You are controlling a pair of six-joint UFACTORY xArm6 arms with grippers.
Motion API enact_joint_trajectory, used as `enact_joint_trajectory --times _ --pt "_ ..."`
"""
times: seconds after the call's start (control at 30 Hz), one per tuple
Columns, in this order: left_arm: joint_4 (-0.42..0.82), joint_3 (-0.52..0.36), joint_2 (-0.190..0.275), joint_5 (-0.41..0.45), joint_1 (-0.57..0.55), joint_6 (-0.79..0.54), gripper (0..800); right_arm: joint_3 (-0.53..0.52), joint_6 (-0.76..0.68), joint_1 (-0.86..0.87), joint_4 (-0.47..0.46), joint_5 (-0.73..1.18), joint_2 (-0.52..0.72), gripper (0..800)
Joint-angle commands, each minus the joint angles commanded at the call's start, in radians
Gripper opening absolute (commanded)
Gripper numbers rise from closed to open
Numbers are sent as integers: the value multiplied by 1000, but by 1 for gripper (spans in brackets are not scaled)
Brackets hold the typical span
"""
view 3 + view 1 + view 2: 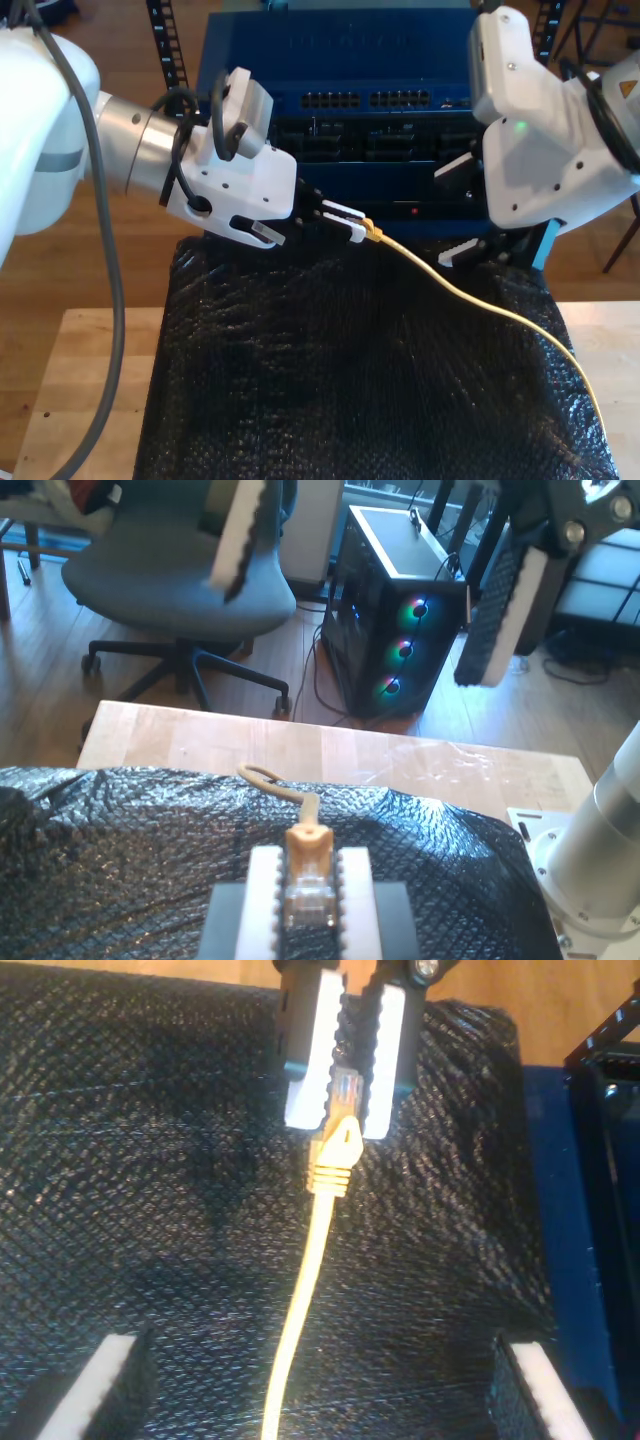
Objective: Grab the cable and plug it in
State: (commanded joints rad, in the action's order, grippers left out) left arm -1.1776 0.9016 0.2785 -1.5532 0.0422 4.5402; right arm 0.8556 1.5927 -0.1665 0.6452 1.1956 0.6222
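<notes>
Cable (480,300), yellow and thin, runs from the exterior view's lower right corner up across the middle of the scene, over a black sheet, to its plug held in my first end effector.

A light wooden worktop (80,380) carries everything. A black bubble-wrap sheet (330,400) covers most of it. At the far edge in the exterior view stands a blue network switch (340,50) with rows of dark ports on its front. My first wrist view, facing the other way, shows a grey office chair (180,580) and a black computer tower (400,610) with coloured fan lights, both on the floor past the worktop.

My first arm comes in from the exterior view's left. My first end effector (355,228) is closed narrowly, its white pads (312,1050) clamped on either side of the plug, just in front of the switch.

My second arm comes in from the exterior view's right. My second end effector (458,212) is spread wide and holds nothing; the cable passes beneath it, between the two fingers without touching either.

The clear plastic plug (346,1088) sits between the pads of my first end effector, and its yellow boot (335,1155) sticks out just beyond them.
</notes>
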Motion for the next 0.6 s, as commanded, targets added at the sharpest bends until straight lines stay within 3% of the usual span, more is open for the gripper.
enact_joint_trajectory --times 0.6 --pt "-26 -3 -23 -66 26 40 3 11 121 -5 8 29 3 797"
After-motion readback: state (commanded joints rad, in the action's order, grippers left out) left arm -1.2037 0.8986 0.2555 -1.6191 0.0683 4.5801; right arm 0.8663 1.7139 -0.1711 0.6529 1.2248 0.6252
